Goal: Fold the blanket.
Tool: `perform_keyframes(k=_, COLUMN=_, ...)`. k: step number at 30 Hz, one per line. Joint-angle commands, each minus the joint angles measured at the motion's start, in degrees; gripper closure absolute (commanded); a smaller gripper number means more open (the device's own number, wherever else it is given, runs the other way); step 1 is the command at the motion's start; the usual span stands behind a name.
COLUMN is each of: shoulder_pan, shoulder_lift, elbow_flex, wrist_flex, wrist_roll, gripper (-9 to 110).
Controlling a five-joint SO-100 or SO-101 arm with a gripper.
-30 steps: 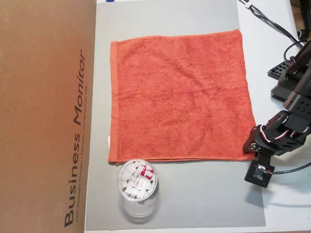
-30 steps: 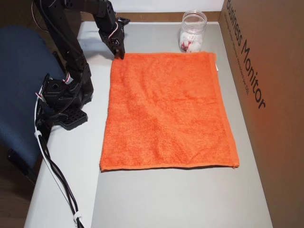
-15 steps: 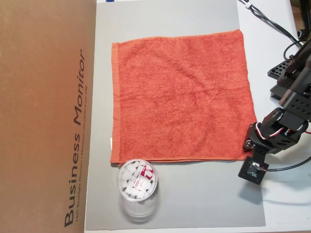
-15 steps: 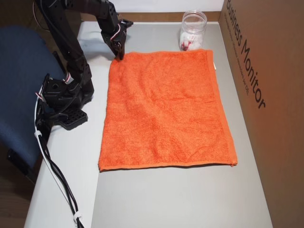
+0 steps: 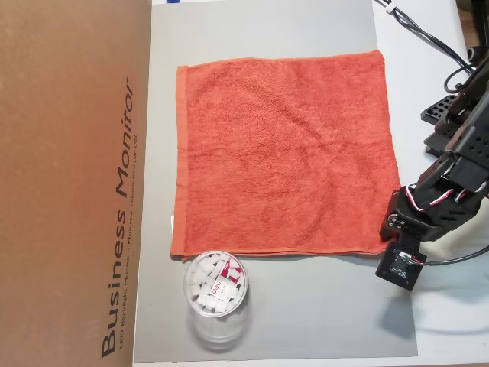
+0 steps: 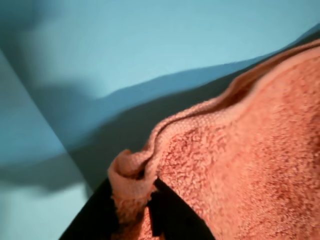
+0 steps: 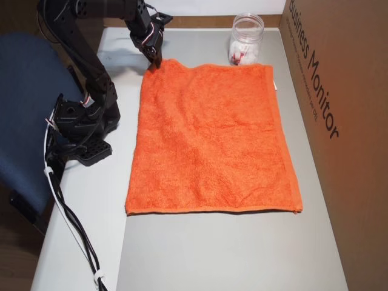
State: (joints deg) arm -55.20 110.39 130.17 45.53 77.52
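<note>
The blanket is an orange-red terry towel lying flat and spread out on a grey mat. It also shows in the other overhead view, with a small white tag on its far right edge. My gripper is at the towel's lower right corner in one overhead view, which is the far left corner in the other. In the wrist view the black fingers are closed on the bunched corner of the blanket, with the gripper low over the mat.
A clear plastic cup with white pieces inside stands at the towel's edge, also seen in the other overhead view. A tall cardboard box printed "Business Monitor" runs along one side. The arm base and cables lie beside the mat.
</note>
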Motion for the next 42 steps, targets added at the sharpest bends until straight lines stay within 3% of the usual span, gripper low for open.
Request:
perform_keyframes(k=1, shoulder_pan=0.0, shoulder_lift=4.7, elbow_flex=-0.8, wrist_flex=-0.4, wrist_roll=-0.4, gripper=101)
perform_keyframes(k=15, shoulder_pan=2.9, shoulder_lift=18.3, elbow_flex=-0.9, wrist_flex=0.8, wrist_roll=-0.4, gripper=101)
perform_keyframes(k=25, shoulder_pan=12.9, shoulder_lift=29.3, elbow_flex=-1.8, wrist_flex=13.8, wrist_roll=-0.4, gripper=101)
perform_keyframes(k=42, shoulder_pan=33.5, shoulder_lift=32.2, elbow_flex=-5.9, wrist_flex=13.4, wrist_roll=0.4, gripper=101)
